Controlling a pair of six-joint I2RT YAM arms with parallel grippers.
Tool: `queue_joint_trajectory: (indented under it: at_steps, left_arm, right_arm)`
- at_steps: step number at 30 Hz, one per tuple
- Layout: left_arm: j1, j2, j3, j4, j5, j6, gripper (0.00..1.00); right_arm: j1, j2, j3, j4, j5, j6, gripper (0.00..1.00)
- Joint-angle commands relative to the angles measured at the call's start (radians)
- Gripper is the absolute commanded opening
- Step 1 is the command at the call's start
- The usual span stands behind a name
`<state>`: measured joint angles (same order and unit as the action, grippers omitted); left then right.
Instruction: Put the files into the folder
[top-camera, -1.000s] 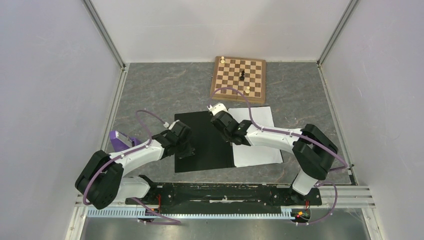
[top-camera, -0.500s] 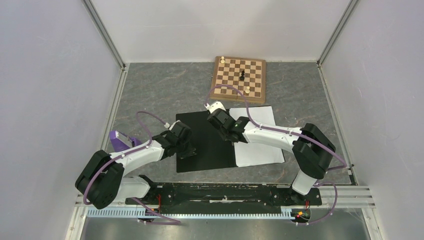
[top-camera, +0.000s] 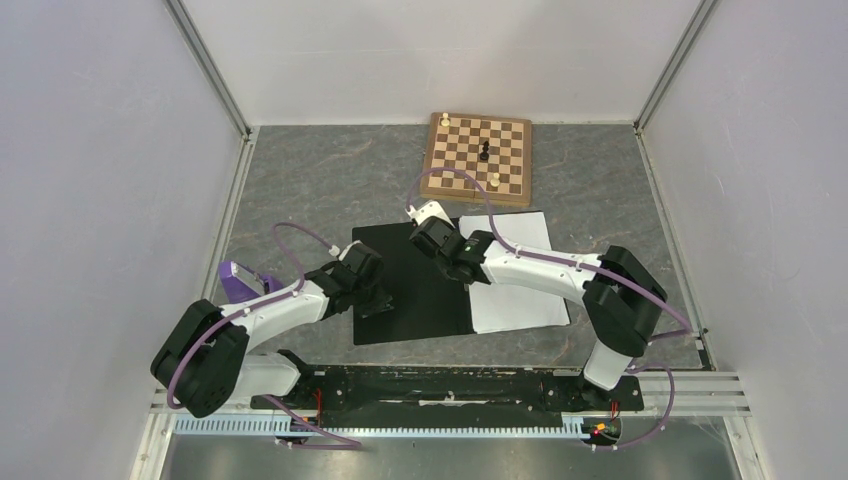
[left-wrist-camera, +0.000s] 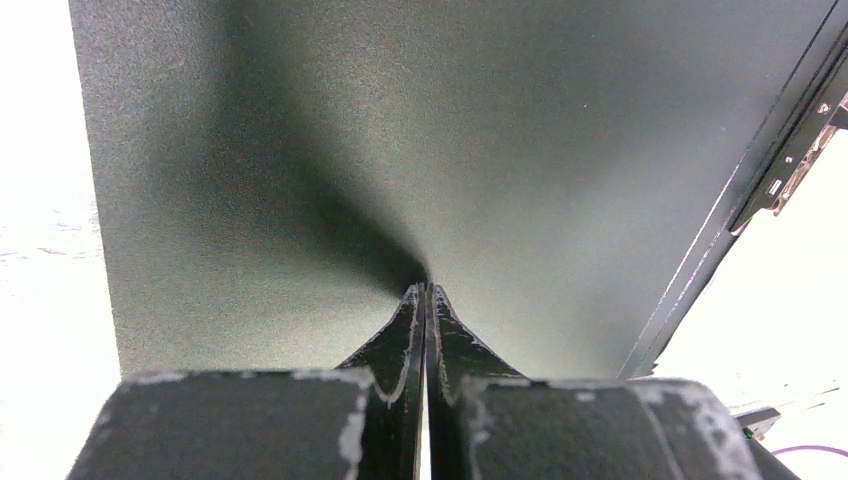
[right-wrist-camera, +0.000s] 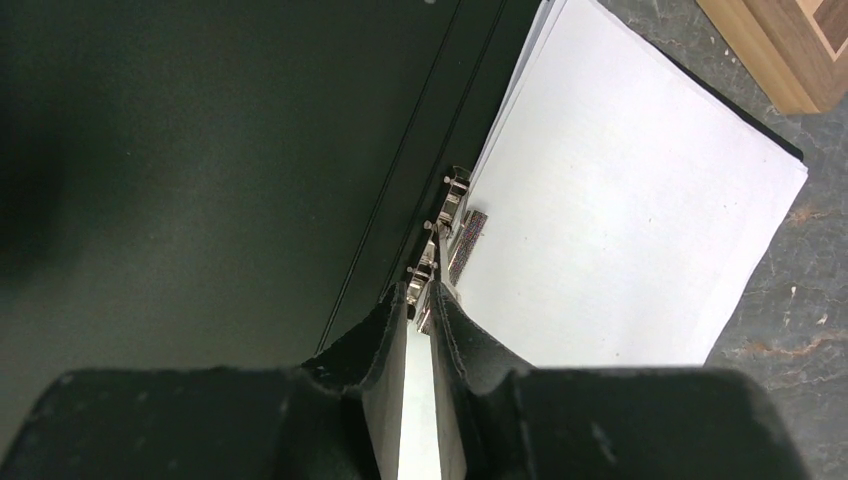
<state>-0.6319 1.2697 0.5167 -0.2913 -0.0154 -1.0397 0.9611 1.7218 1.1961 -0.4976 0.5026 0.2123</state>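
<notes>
Found the folder (top-camera: 415, 305) lying open on the grey table (top-camera: 300, 190), black inside up, with the files (top-camera: 520, 285) stacked on its right half, just beside the spine. Saw the left gripper (left-wrist-camera: 425, 292) closed tight, tips pressed down onto the bare left cover. Noted the right gripper (right-wrist-camera: 420, 298) at the metal spine clip (right-wrist-camera: 455, 215), jaws nearly together with the clip's lever below the tips — seemingly not yet pinched, though hard to confirm from the overhead view.
</notes>
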Motion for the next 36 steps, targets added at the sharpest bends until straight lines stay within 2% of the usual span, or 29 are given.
queue_joint_trajectory:
  at_steps: [1,8,14,36]
  left_arm:
    - [-0.009,0.028,-0.030,-0.041,-0.022,-0.010,0.02]
    - [-0.009,0.023,-0.025,-0.049,-0.027,-0.008,0.02]
    - [-0.009,0.013,-0.020,-0.058,-0.033,-0.006,0.02]
    - [-0.009,-0.009,-0.035,-0.066,-0.042,-0.017,0.02]
  right_arm:
    - [0.010,-0.003,0.064,-0.012,0.023,-0.009,0.17]
    - [0.012,-0.005,0.076,-0.013,0.023,-0.006,0.17]
    - [0.011,0.030,0.104,-0.070,0.084,0.000,0.17]
    - [0.013,0.041,0.088,-0.081,0.054,0.011,0.13]
